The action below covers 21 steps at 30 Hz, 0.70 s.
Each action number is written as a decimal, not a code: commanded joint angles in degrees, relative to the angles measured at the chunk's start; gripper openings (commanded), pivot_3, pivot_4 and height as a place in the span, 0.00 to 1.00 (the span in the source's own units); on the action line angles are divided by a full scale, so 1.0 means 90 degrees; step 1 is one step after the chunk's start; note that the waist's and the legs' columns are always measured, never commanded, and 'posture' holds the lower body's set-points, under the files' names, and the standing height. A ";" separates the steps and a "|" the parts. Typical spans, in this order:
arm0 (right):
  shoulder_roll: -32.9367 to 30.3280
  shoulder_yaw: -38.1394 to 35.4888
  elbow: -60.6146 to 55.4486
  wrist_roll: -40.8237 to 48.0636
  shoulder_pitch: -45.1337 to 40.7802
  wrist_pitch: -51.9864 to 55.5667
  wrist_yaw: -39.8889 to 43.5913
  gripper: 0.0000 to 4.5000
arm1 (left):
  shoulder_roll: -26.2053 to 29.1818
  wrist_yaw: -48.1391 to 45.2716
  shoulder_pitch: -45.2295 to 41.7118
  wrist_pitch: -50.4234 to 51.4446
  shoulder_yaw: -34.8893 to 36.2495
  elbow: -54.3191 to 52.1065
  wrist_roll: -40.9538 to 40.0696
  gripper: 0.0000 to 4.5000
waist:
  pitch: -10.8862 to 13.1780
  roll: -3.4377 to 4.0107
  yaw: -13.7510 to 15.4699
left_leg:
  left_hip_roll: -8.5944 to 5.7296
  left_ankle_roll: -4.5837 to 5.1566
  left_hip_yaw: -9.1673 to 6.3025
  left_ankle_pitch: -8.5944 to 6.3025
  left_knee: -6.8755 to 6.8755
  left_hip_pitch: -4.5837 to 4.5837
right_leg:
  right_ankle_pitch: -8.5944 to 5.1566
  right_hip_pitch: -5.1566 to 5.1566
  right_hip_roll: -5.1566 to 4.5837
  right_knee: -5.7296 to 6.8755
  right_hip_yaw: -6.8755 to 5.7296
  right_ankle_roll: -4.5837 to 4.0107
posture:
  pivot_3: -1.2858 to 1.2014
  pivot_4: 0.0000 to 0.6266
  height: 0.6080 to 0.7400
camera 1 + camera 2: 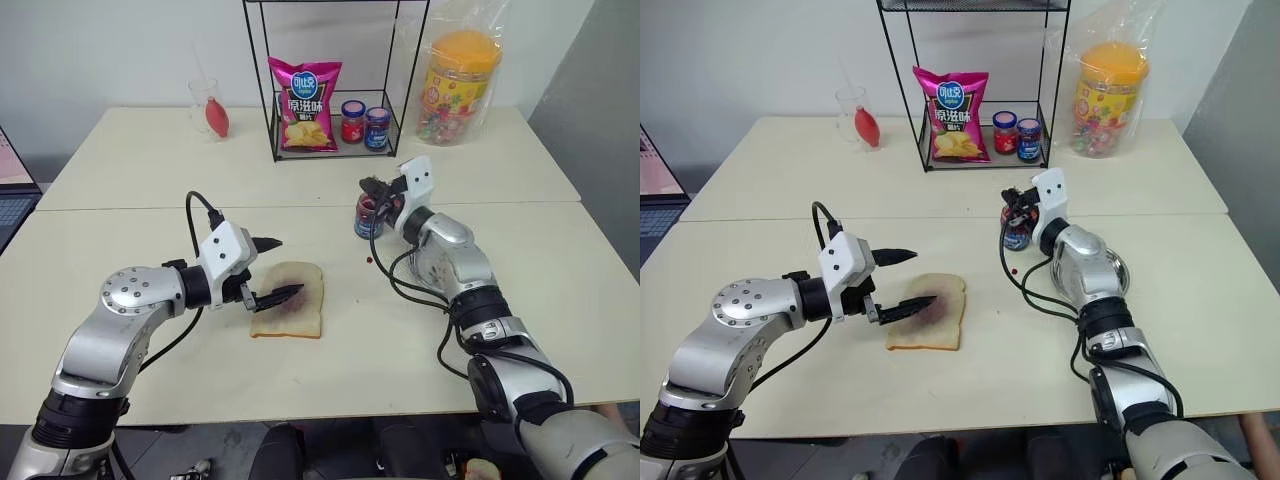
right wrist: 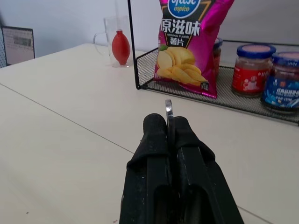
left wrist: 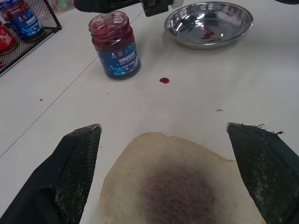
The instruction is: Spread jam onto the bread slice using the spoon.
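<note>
bread slice lies flat near the table's front edge, purple jam stain at its centre, thin coverage. left gripper hovers at the slice's left edge, fingers spread wide, 1 tip over the jam stain, holding nothing. forearm comes in low from the left, pointing slightly down and to the right.

further back, the open jam jar with blue label stands well apart from the bread; a red drip sits on the table between them. right gripper is at the jar mouth, fingers pressed together, pinching the spoon handle; spoon bowl seems down in the jar, can't see it clearly. right forearm reaches forward, wrist about level. steel dish sits just beside the jar.

risks, as judgement: jar is unsupported, so a sideways pull of the spoon could tip or drag it. an overloaded spoon could drip again on the way to the bread. thin handle pinch may let the spoon twist. left fingertip could snag the slice and shift it.
</note>
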 commanded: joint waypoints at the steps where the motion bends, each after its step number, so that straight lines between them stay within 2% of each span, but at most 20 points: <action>1: 0.0156 -0.0485 -0.0466 0.0562 -0.0201 0.0564 -0.0255 0.00 | 0.0111 0.0039 -0.0020 -0.0017 0.0138 -0.0200 0.0009 1.00 | 0.0000 0.0001 -0.0001 | 0.0000 0.0000 0.0000 0.0000 0.0000 0.0000 | 0.0000 0.0000 0.0000 0.0000 0.0000 0.0000 | 0.52 0.24 1.00; 7: 0.0222 -0.1071 -0.0577 0.1137 -0.0409 0.1271 -0.0642 0.00 | 0.0084 0.0057 -0.0012 -0.0012 0.0116 -0.0227 0.0011 1.00 | 0.0001 0.0001 0.0000 | -0.0001 0.0000 0.0001 0.0000 0.0000 -0.0001 | 0.0000 0.0000 0.0000 -0.0001 0.0001 0.0000 | 0.52 0.24 1.00; 13: 0.0192 -0.1228 -0.0588 0.1226 -0.0477 0.1391 -0.0815 0.00 | 0.0058 0.0075 -0.0032 -0.0015 0.0073 -0.0229 0.0030 1.00 | 0.0001 0.0001 -0.0001 | -0.0001 0.0000 0.0002 0.0000 -0.0001 -0.0001 | 0.0000 0.0000 0.0000 -0.0002 0.0001 0.0000 | 0.52 0.24 1.00; 21: 0.0264 -0.1914 -0.0427 0.1872 -0.0668 0.1829 -0.1329 0.00 | 0.0082 0.0054 -0.0036 -0.0030 0.0069 -0.0218 0.0054 1.00 | 0.0001 0.0002 -0.0002 | -0.0001 0.0000 0.0003 0.0000 -0.0002 -0.0001 | 0.0000 -0.0001 0.0000 -0.0002 0.0002 0.0000 | 0.52 0.24 1.00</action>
